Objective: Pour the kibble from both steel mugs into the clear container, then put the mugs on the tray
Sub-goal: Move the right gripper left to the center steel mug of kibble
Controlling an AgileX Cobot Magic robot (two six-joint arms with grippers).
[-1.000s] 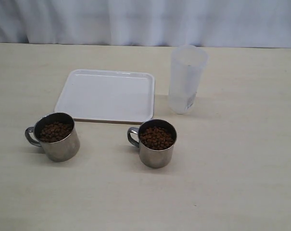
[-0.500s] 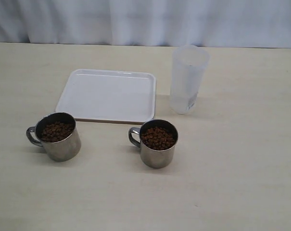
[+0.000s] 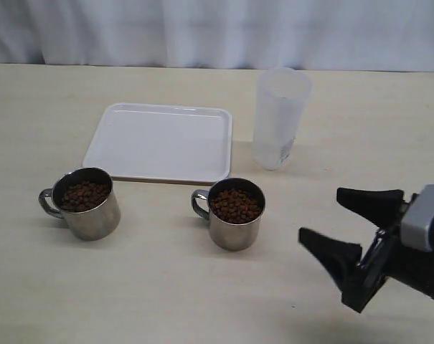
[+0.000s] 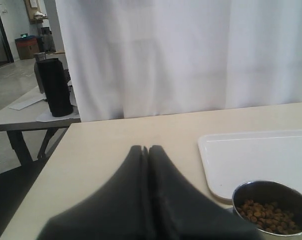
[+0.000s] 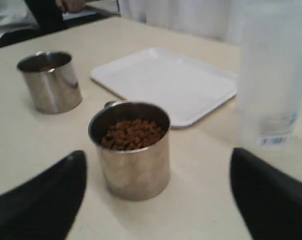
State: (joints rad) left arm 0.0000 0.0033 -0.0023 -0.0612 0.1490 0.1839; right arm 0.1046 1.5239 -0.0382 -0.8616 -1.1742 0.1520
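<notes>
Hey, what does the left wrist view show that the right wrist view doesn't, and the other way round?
Only the left wrist view: the shut left gripper and a side table off to one side.
Only the right wrist view: the open right gripper, the clear container and the steel mug nearest the container.
Both: the white tray and the other steel mug, with its kibble.

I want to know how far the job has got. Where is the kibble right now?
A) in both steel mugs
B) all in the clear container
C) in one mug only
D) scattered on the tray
A: the mug at the left and the mug in the middle each hold kibble, while the clear container and the tray show none.
</notes>
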